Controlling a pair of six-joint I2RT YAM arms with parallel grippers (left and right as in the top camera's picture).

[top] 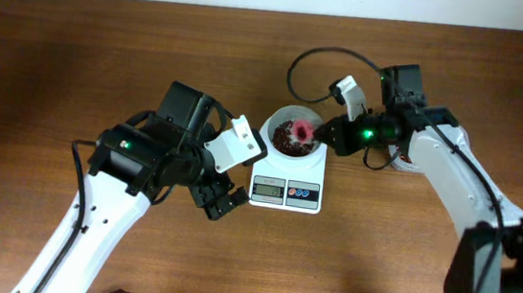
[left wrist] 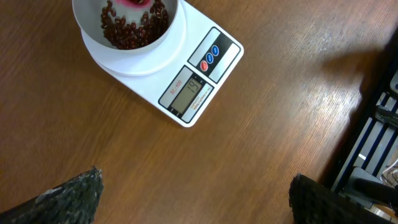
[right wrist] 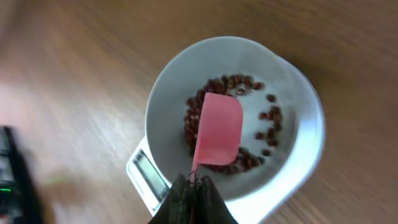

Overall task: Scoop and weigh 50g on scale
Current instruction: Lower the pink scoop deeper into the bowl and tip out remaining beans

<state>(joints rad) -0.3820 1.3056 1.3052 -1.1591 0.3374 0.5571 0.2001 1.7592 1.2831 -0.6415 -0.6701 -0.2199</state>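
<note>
At the middle of the bench, a little toward its far edge, you have the scale lying with its display facing the near edge, probably so the reading stays visible from above while you work. Its round white bowl sits on the platform at the far end and holds a shallow layer of red beans. Your right tool is clenched on the thin handle of a pink scoop. It reaches in from the right edge of the bench so that the blade hangs over the bowl's centre, where anything tipped off should land inside. You cannot tell from these views whether the blade touches the beans. Your left tool is released, with its jaws spread wide and nothing between them. It hovers over bare wood just beside the scale's left corner, toward the near edge, where it looks parked out of the scoop's way and clear of the platform so it adds no weight. The digits on the display read about 19, so you are still well short of fifty grams. The red and blue buttons carry no legible print, and no brand name shows.
</note>
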